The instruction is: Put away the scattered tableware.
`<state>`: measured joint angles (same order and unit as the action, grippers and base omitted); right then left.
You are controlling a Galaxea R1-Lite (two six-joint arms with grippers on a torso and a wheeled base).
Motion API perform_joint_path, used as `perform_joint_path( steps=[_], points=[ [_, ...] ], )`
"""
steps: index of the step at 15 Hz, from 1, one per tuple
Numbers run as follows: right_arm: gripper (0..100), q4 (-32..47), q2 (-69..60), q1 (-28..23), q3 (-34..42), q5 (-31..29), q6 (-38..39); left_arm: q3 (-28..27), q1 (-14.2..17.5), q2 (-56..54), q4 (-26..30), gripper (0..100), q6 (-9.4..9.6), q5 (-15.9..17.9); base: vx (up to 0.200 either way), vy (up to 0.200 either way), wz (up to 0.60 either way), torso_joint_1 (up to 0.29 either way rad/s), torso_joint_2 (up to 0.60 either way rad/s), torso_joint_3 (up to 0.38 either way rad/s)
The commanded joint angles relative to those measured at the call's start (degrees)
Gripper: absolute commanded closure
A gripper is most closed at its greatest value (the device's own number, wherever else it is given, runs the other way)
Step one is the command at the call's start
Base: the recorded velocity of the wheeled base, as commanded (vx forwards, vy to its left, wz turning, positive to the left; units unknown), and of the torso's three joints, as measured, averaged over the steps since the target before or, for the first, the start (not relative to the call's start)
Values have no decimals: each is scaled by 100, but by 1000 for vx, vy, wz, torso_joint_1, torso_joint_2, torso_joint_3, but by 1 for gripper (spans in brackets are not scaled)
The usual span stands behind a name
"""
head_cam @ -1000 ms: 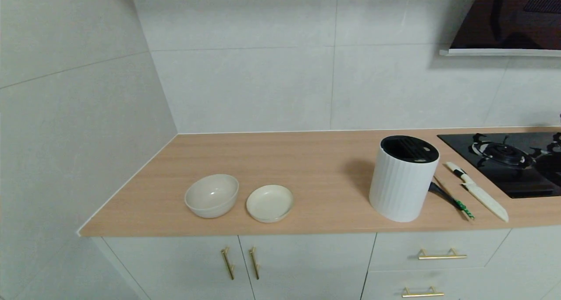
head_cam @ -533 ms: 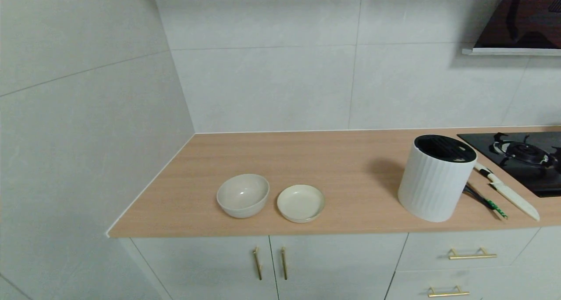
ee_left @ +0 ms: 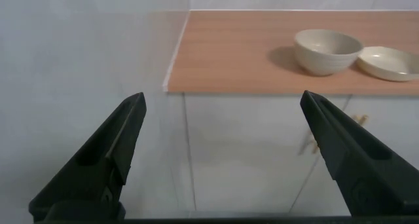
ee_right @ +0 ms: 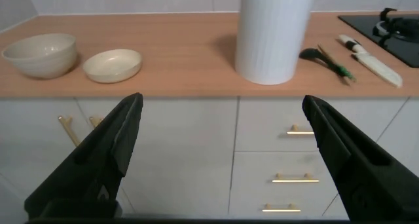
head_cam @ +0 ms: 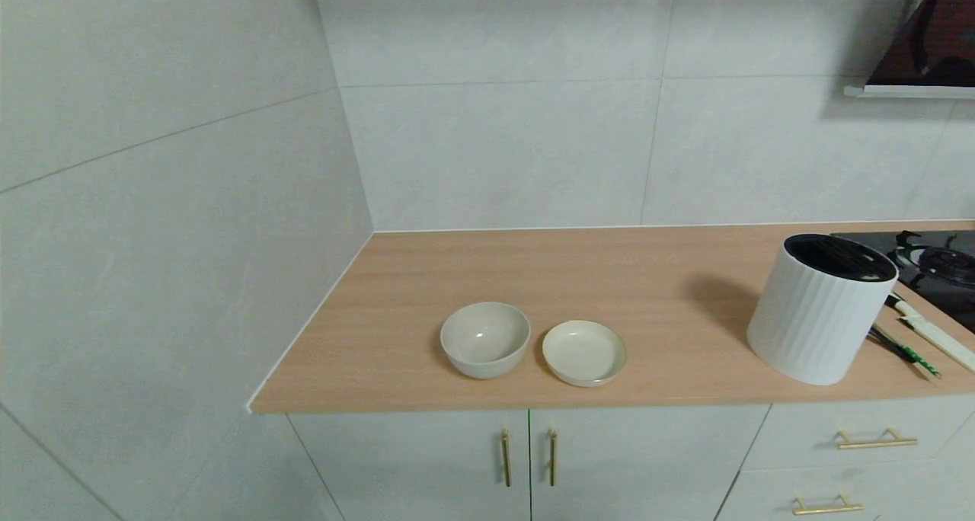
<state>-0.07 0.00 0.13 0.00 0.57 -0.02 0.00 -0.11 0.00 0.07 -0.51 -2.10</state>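
One worktop [head_cam: 647,266] carries one deep bowl [head_cam: 485,339] and one shallow dish [head_cam: 584,352], both at lower centre of the frame. One white ribbed holder [head_cam: 819,315] stands at the right. At the right edge lie one knife [head_cam: 937,338] and one dark utensil [head_cam: 906,351] with green marks; whether it is a single piece cannot be told. One hob [head_cam: 941,266]. Four gold handles [head_cam: 504,458] along the bottom: two upright, two level.
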Motion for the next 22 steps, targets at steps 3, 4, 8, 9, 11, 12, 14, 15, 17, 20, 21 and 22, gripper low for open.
perform_joint_path(
  steps=[3,4,8,9,11,12,14,15,17,20,21,22],
  points=[
    [0,-10,0,4,0,4,2,0,2,9,1,0,7,-1,0,0,0,0,0,0],
    [0,-1,0,4,0,4,2,0,2,9,1,0,7,-1,0,0,0,0,0,0],
    [0,-1,0,4,0,4,2,0,2,9,1,0,-2,-1,0,0,0,0,0,0],
    [0,-10,0,4,0,4,2,0,2,9,1,0,-2,-1,0,0,0,0,0,0],
    [0,-10,0,4,0,4,2,0,2,9,1,0,-2,-1,0,0,0,0,0,0],
    [0,-10,9,4,0,4,2,0,2,9,1,0,-2,-1,0,0,0,0,0,0],
    [0,-10,0,4,0,-5,2,0,2,9,1,0,-2,-1,0,0,0,0,0,0],
    [0,-1,0,4,0,4,2,0,2,9,1,0,-2,-1,0,0,0,-119,266,139],
    [0,-1,0,4,0,4,2,0,2,9,1,0,-2,-1,0,0,0,-171,369,190],
    [0,-10,0,4,0,4,2,0,2,9,1,0,-2,-1,0,0,0,-227,478,256],
    [0,-10,0,4,0,4,2,0,2,9,1,0,-2,-1,0,0,0,-246,549,300],
    [0,-1,0,4,0,4,2,0,2,9,1,0,-2,-1,0,0,0,-251,564,290]
  ],
)
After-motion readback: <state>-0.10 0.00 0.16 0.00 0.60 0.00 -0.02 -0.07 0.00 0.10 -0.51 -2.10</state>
